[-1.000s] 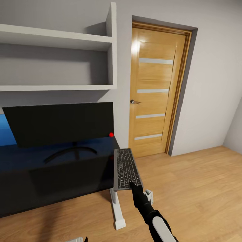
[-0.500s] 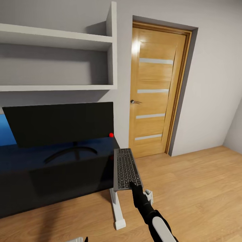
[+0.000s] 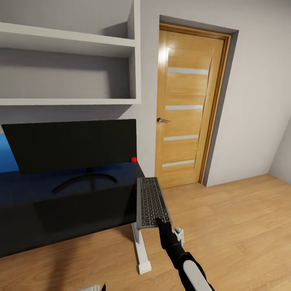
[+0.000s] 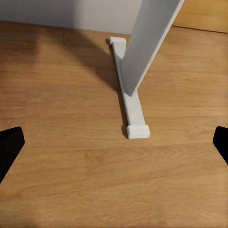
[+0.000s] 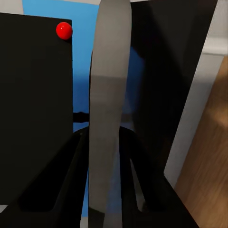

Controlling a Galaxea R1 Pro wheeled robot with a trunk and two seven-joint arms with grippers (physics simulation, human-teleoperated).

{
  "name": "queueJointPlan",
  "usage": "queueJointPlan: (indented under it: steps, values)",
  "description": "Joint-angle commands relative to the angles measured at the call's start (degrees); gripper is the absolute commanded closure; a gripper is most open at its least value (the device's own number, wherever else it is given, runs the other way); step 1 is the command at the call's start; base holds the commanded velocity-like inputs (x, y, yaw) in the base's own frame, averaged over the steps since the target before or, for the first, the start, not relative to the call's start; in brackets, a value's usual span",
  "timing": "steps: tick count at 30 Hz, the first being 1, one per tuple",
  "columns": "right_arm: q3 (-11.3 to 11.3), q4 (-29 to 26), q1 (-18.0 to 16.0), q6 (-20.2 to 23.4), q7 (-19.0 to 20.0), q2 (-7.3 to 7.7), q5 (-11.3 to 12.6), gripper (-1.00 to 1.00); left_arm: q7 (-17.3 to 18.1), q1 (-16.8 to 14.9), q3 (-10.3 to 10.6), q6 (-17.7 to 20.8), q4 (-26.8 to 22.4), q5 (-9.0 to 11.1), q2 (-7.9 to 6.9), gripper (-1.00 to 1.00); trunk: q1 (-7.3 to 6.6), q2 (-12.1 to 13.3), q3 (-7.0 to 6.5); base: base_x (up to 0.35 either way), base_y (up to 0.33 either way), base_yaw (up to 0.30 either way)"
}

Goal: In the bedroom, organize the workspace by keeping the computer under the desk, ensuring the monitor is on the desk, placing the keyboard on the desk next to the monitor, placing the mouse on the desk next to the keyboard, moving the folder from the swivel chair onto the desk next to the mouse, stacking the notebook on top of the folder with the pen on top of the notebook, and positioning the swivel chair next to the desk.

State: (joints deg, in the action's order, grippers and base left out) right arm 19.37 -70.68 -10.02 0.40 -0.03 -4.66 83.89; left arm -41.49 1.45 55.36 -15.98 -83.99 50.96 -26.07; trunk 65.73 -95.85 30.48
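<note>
The right tool (image 3: pixel 158 220) pinches the near short edge of the slim black keyboard with a thin grey rim (image 3: pixel 152 202), its two black fingers (image 5: pixel 71 175) pressed against either face of the board, as the right wrist view shows with the keyboard (image 5: pixel 108 109) seen edge-on between them. The left tool (image 4: pixel 114 142) hangs spread wide over the floor, only its two dark fingertips (image 4: pixel 9 145) showing at the sides of its wrist view, holding nothing.

Around them: a light wood door with pale horizontal strips and a silver handle (image 3: pixel 187 109) stands in the grey wall to the right of the counter, white wall shelves (image 3: pixel 68 70) hang above, and a pale wood plank floor (image 3: pixel 238 226) spreads below. A white leg with a flat foot (image 3: pixel 139 246) supports the counter's end, just under the keyboard; the left wrist view looks down on that same leg (image 4: pixel 130 90).

The wide flat monitor with a black screen (image 3: pixel 72 145) stands on the glossy black counter (image 3: pixel 60 202), its curved black stand resting there, a small red dot (image 3: pixel 133 159) at its lower right corner. A bright blue patch (image 3: pixel 6 155) shows behind the monitor's left edge; I cannot tell what it is.

The keyboard lies lengthwise at the counter's right end, held just off its edge beside the monitor's corner; whether it touches the top I cannot tell.
</note>
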Motion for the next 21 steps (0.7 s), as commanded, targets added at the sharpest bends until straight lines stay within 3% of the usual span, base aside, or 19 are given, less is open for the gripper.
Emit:
queueJointPlan:
  steps: [1, 10, 21]
  values:
    - [0.03, 0.19, 0.0, 0.04, -0.45, 0.0, 0.68, 1.0, -0.08, -0.06, 0.1, -0.37, -0.06, 0.46, -0.03, -1.0, 0.23, -0.44, 0.24, 0.0, 0.0, 0.0]
    - [-0.03, 0.19, 0.0, 0.12, -0.5, 0.03, 0.75, 1.0, -0.08, -0.07, 0.18, -0.36, -0.05, 0.46, 0.03, -1.0, 2.21, -4.05, 1.86, 0.0, 0.0, 0.0]
    - [-0.04, 0.19, 0.0, 0.21, -0.41, 0.1, 0.84, 1.0, 0.0, -0.07, 0.19, -0.36, 0.0, 0.56, 0.05, -1.0, 2.21, -4.05, 1.86, 0.0, 0.0, 0.0]
